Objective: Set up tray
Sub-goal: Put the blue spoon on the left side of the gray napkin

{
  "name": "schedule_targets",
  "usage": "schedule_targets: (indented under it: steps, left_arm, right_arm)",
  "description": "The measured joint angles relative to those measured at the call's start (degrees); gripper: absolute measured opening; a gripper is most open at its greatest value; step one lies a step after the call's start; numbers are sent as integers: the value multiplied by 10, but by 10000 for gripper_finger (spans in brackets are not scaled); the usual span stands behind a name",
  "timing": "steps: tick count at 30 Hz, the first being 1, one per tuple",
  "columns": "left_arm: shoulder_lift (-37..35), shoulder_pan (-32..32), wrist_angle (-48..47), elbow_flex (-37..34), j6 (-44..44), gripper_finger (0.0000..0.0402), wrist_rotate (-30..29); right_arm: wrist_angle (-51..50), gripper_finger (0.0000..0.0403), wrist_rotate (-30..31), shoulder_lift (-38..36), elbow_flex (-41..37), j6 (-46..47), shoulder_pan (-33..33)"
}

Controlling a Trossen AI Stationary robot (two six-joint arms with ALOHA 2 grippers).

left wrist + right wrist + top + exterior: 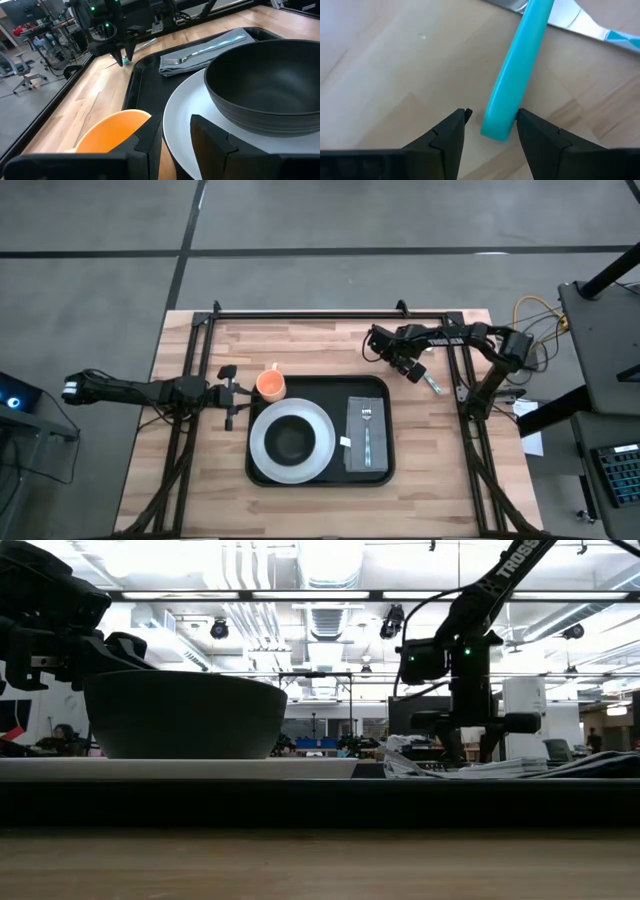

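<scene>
— Where the high view looks down, what do you list?
— I list the tray (318, 385) mid-table; left gripper (233, 393) just left of it.
— Right wrist view?
— Right gripper (490, 125): fingers parted around a teal handle (517, 65), not clamped. Left gripper's grip: empty.

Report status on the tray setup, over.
Right end effector open over teal-handled utensil off tray. Left end effector open beside orange cup. Nothing blocking.
</scene>
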Motion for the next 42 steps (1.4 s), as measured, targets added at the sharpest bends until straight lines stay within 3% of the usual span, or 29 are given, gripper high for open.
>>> schedule_targets:
  steps: [7,14,23,32,42]
  left_arm:
    - [0,0,0,0,0,84,0]
    - [0,0,0,0,0,84,0]
    - [0,0,0,0,0,84,0]
    - [0,0,0,0,0,84,0]
    - [0,0,0,0,0,84,0]
  right_arm:
    - [-6,143,-5,9,0,-22,-8]
    - [-4,58,-5,17,2,-55,-4]
    - [-25,58,-8,14,8,-65,26]
    - [-145,58,3,9,74,-103,71]
    - [-153,58,8,-19,141,-175,146]
